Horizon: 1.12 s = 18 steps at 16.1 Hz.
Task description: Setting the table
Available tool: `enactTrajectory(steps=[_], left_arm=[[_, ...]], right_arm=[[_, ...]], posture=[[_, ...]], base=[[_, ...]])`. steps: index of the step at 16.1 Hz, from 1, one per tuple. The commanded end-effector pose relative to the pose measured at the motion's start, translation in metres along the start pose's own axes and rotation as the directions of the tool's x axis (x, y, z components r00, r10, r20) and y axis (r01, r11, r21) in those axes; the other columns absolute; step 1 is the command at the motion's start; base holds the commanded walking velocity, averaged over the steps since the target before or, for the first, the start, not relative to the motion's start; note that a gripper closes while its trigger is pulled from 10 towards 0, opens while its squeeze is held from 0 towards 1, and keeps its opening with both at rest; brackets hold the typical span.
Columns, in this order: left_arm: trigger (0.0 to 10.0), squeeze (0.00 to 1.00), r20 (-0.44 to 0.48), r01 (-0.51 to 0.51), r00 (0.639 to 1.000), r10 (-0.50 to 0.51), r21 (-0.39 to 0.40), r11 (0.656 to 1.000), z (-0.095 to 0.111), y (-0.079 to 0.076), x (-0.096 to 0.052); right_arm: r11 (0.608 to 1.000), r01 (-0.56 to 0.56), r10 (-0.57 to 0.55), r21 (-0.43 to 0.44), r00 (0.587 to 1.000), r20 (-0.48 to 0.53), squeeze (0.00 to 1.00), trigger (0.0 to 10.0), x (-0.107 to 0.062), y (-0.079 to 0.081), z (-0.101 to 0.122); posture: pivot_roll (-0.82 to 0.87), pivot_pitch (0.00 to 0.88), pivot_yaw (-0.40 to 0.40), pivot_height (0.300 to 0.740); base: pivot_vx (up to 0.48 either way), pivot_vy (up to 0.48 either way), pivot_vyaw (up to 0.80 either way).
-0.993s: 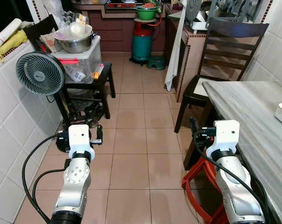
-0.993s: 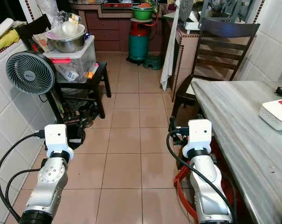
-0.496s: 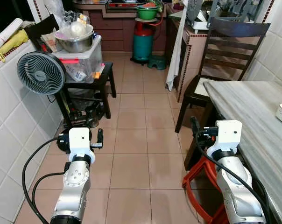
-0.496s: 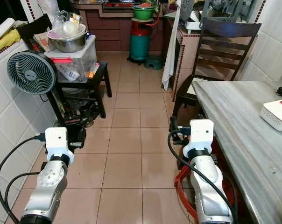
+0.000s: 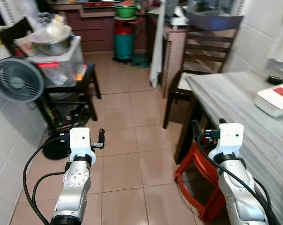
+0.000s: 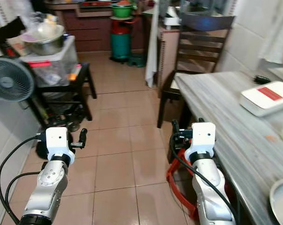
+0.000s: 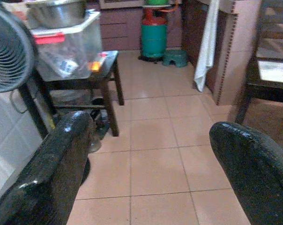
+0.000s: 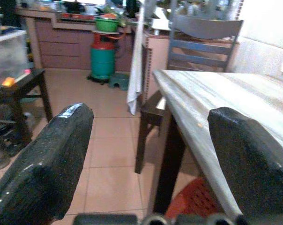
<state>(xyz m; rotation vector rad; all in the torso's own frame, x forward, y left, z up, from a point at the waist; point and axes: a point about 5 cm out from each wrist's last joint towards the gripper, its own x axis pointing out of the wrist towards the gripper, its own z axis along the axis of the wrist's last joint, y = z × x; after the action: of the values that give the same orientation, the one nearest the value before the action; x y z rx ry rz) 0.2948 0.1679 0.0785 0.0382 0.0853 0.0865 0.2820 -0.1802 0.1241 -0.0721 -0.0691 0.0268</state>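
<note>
A grey marble table point(image 5: 235, 105) runs along my right side. On it lie a white box with a red stripe point(image 6: 265, 96) and, at the near corner, the rim of a pale round dish point(image 6: 282, 202). A dark wooden chair point(image 5: 204, 51) stands at the table's far end. My left gripper point(image 7: 148, 157) is held out over the tiled floor, open and holding nothing. My right gripper point(image 8: 151, 154) is open too, level with the table's near edge and just left of it, also holding nothing.
A fan point(image 5: 16, 82) and a low black stand with a plastic box and a steel bowl point(image 5: 52, 40) are on the left. A green gas cylinder point(image 5: 123, 43) and a hanging white cloth point(image 5: 156, 47) are ahead. A red stool point(image 5: 197, 176) sits under the table.
The camera has swung to the right, so more of the table, the white box and the dish have come into view. Both arms keep the same pose with fingers apart.
</note>
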Motion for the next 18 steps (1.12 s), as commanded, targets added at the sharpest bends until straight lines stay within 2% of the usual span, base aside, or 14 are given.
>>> enactTrajectory(steps=[1,11,18], left_arm=[[10.0,0.00,0.001,0.003,1.000,-0.003,0.004,1.000,0.0025,0.0015,0.0010],[10.0,0.00,-0.007,0.017,1.000,-0.017,0.000,1.000,0.0016,0.0004,0.0013],[10.0,0.00,-0.009,0.036,0.999,-0.036,-0.003,0.999,0.0022,-0.0020,0.0025]], right_arm=[[1.000,0.003,-0.003,0.003,1.000,0.009,0.00,10.0,-0.0004,-0.0005,0.0033],[1.000,0.004,-0.004,0.003,1.000,0.009,0.00,10.0,-0.0018,0.0002,0.0045],[1.000,0.010,-0.010,0.008,1.000,0.003,0.00,10.0,-0.0030,0.0009,0.0040]], posture=[[-0.05,0.000,0.039,0.740],[-0.07,0.007,0.045,0.740],[-0.07,0.011,0.052,0.740]], base=[[0.000,0.480,-0.54],[0.000,0.480,0.00],[0.000,0.480,-0.52]])
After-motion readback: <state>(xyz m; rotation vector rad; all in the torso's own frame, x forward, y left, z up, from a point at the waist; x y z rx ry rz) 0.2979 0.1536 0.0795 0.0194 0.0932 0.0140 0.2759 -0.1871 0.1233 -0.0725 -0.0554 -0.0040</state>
